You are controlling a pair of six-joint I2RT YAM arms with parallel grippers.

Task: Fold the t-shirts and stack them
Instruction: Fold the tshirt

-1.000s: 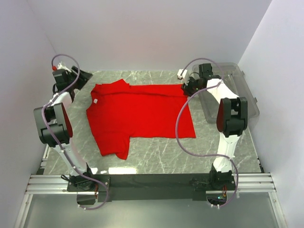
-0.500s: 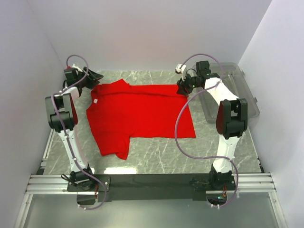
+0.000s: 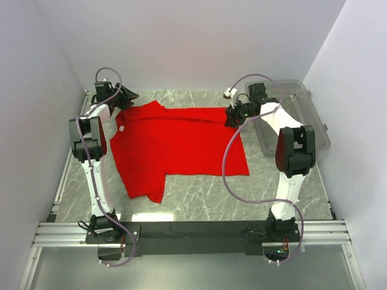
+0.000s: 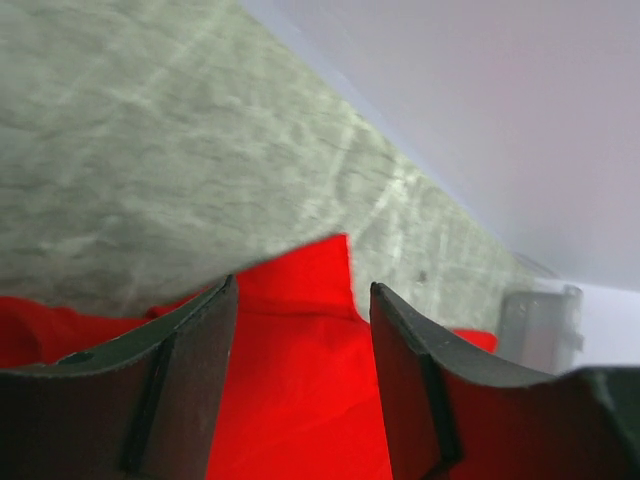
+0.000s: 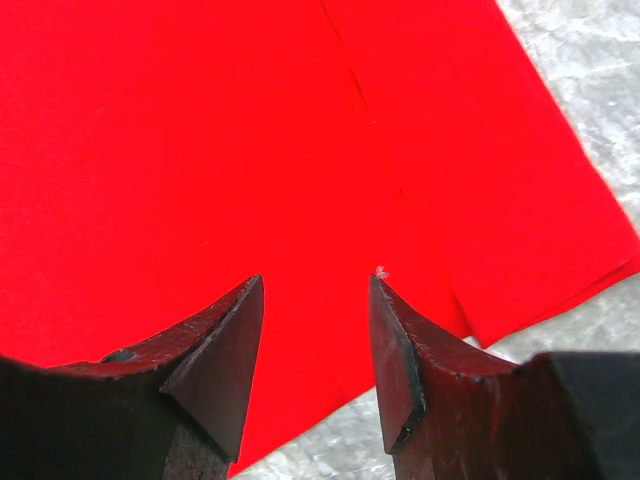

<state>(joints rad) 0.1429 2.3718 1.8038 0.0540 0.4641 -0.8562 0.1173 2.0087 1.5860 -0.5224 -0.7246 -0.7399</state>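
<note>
The red t-shirt (image 3: 175, 145) lies flat on the marble table, its white neck label (image 3: 121, 128) at the left and one sleeve pointing toward the near edge. My left gripper (image 3: 125, 98) hovers at the shirt's far left sleeve. In the left wrist view it (image 4: 300, 285) is open, with red cloth (image 4: 300, 390) showing below the gap. My right gripper (image 3: 231, 116) stands at the shirt's far right corner. Seen from the right wrist it (image 5: 315, 280) is open above the cloth (image 5: 200, 150), close to the hem edge.
A clear plastic bin (image 3: 314, 130) stands at the right side of the table, behind the right arm; it also shows faintly in the left wrist view (image 4: 540, 320). White walls close in the table at the back and both sides.
The left arm has swung from the far left edge rightward to the shirt's far left sleeve. The right gripper has shifted slightly at the far right corner. The shirt has not moved.
</note>
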